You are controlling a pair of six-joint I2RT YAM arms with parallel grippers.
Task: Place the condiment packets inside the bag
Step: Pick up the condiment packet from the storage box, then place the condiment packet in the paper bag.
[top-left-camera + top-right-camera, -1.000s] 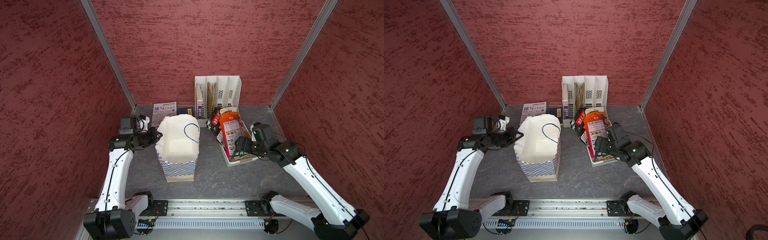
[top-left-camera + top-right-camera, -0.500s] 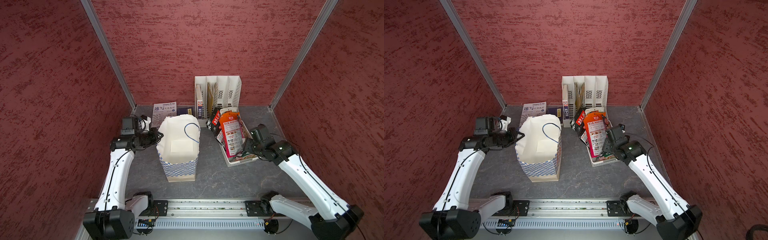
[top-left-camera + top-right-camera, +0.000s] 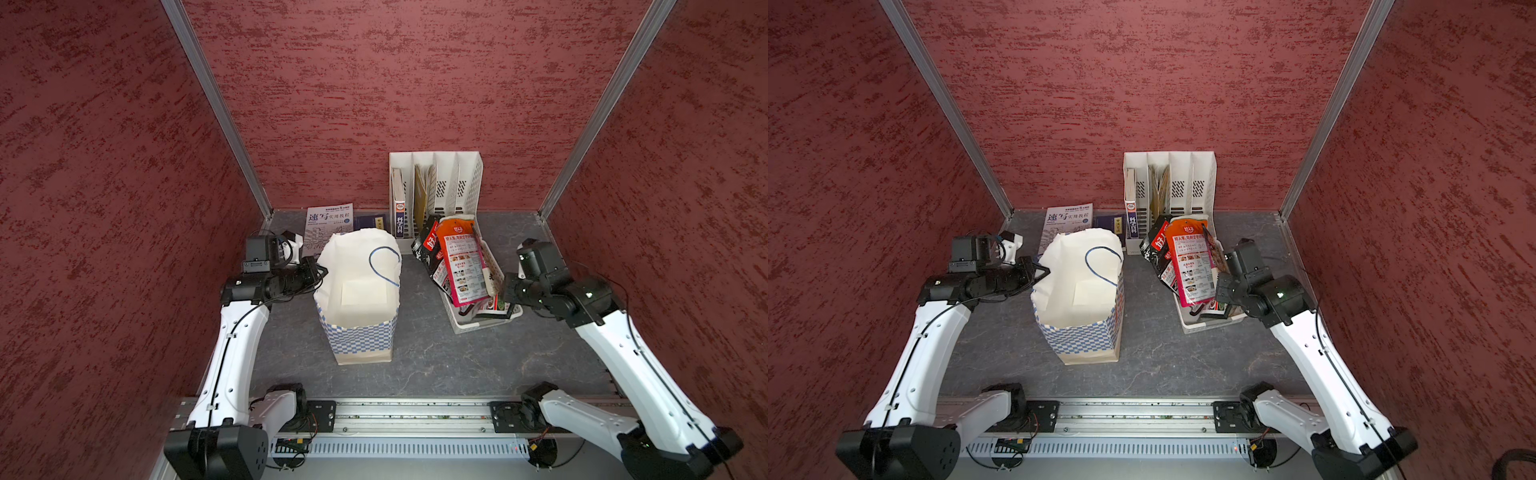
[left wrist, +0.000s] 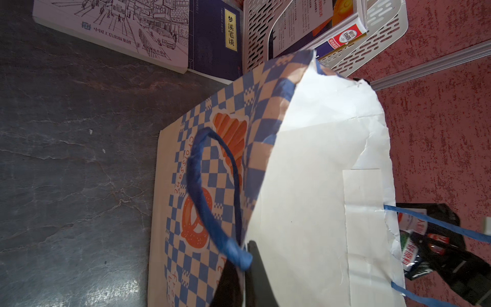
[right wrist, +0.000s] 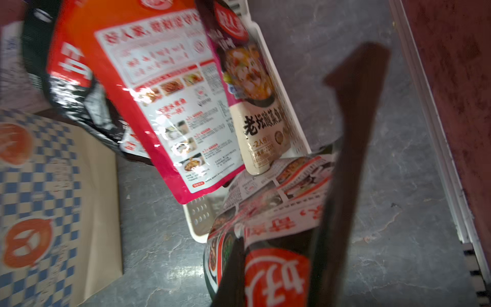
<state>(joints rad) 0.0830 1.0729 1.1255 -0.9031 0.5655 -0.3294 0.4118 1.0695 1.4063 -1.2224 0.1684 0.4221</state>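
White paper bag [image 3: 362,337] rim pinched by left gripper [image 3: 1045,272] | right gripper [image 3: 500,291] clamps packet [image 5: 276,273] in basket [image 3: 478,326]

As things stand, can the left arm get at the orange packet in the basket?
Probably not. The left gripper is shut on the bag at its rim, and the upright bag stands between it and the orange packet in the basket. It would have to let go and go round or over.

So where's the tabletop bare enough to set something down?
Bare: the tabletop between bag and basket, and the strip from them to the front rail. Crowded: the back, with books, file rack and condiment packets in the basket.
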